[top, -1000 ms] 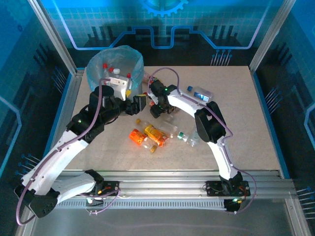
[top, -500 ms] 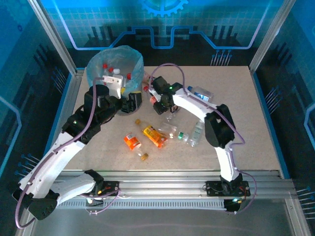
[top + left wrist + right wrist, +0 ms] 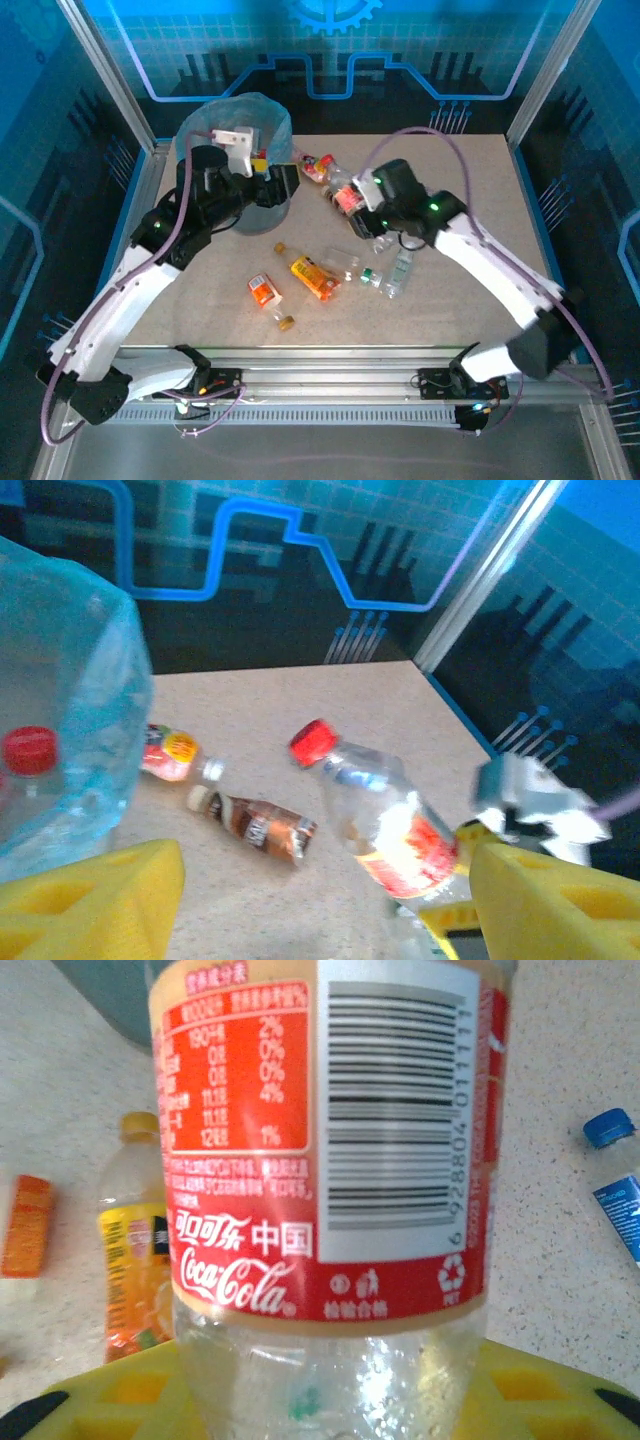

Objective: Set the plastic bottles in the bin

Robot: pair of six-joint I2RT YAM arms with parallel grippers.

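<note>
**A:** Starting at the right gripper [image 3: 320,1395]. Closing on what?

**B:** Clamping the cola bottle [image 3: 330,1160] low on its clear body, between the yellow fingers [image 3: 545,1390]. Holding it with the red label facing the wrist camera. Judging from above, carrying it clear of the table [image 3: 480,170].

**A:** And the left gripper [image 3: 325,910]?

**B:** Standing wide and gripping nothing. Hanging just beside the bin [image 3: 200,128], with the blue bag [image 3: 70,670] close by its left finger.

**A:** Working on which step, then?

**B:** Reading it as the carry: bottle in hand, not yet over the bin. Placing the bin to the left of the right gripper and slightly beyond it, with the open left gripper in between.

**A:** Calling for what next?

**B:** Probably holding the bottle up, a little to the right and nearer, for the left gripper to come and take it. Also leaving alone the brown-labelled bottle [image 3: 255,825] and the orange-labelled bottle [image 3: 170,755], both lying between the held bottle and the bin. Then opening once the left gripper has hold of the bottle. Watching the left gripper as it comes, since it looks to be sitting near.

**A:** Leaving what behind?

**B:** Leaving a scatter of bottles [image 3: 312,278] on the near side of the right gripper, towards the bases.
</note>
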